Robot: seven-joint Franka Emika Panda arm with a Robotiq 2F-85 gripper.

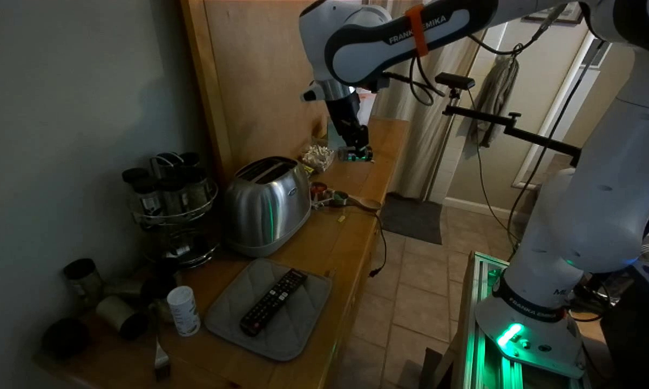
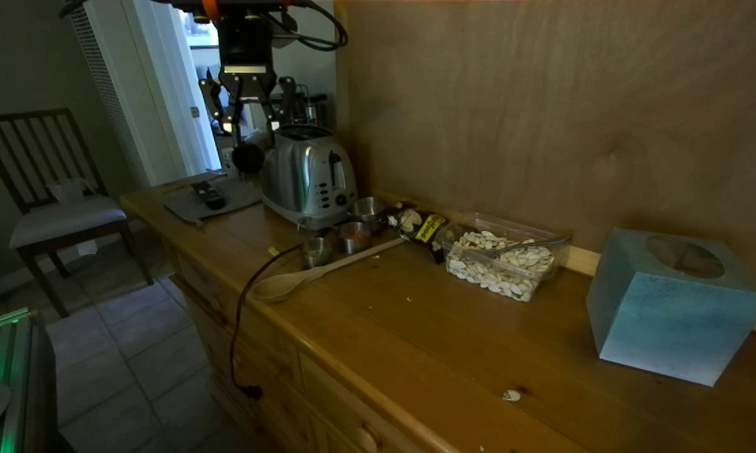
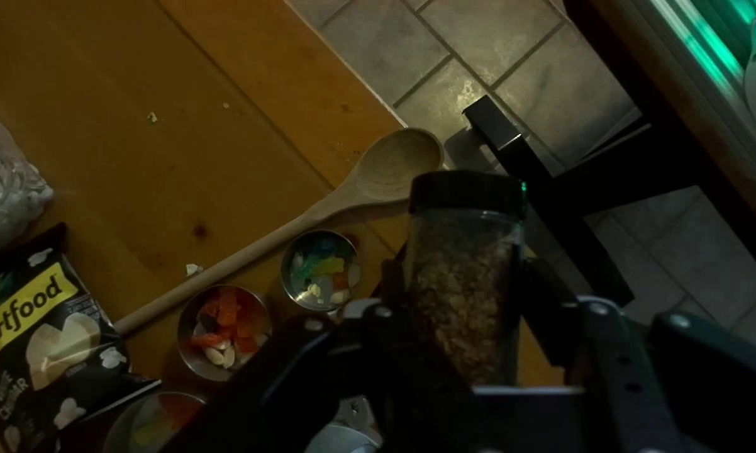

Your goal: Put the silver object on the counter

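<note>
The pincer pinches a dark-lidded jar aloft, apparently above the worktop near its edge, though the light is poor. In an exterior view, a silver toaster stands on the worktop, nearer and left of the jar.

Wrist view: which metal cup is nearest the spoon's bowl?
The cup with blue-green bits. The cup with red-orange bits sits farther off; the third cup is farthest, cut by the frame's bottom edge.
</note>
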